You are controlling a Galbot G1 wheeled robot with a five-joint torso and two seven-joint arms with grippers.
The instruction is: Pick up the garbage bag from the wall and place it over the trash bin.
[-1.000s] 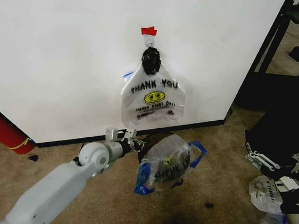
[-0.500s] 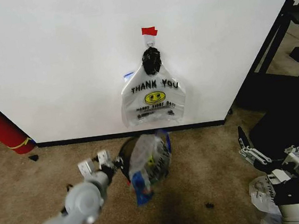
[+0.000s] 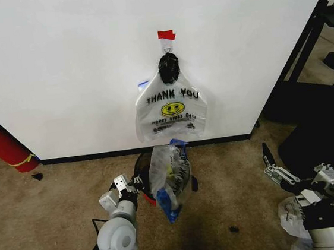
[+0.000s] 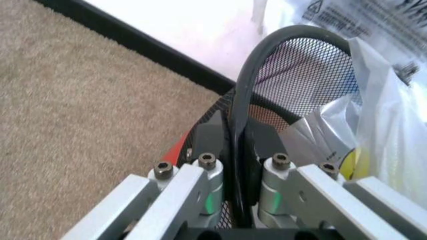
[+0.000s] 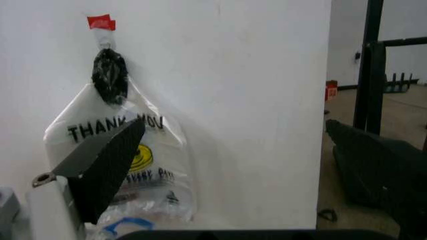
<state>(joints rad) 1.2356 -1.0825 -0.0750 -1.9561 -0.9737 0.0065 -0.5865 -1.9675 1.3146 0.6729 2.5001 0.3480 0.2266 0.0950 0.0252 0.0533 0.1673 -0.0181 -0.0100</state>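
The left gripper (image 4: 233, 150) is clamped on the trash bin (image 4: 293, 75) rim, with the garbage bag (image 3: 170, 175) draped over its right side near the wall (image 3: 59, 64). The right gripper (image 3: 272, 163) waits open at right. Likely next: spreading the bag over the rim

Carpet (image 3: 39, 216) left of bin (image 3: 145, 169) lying open; wall (image 3: 59, 64) blocking behind; bags (image 3: 296, 216), black rack (image 3: 308, 44) crowding the right.
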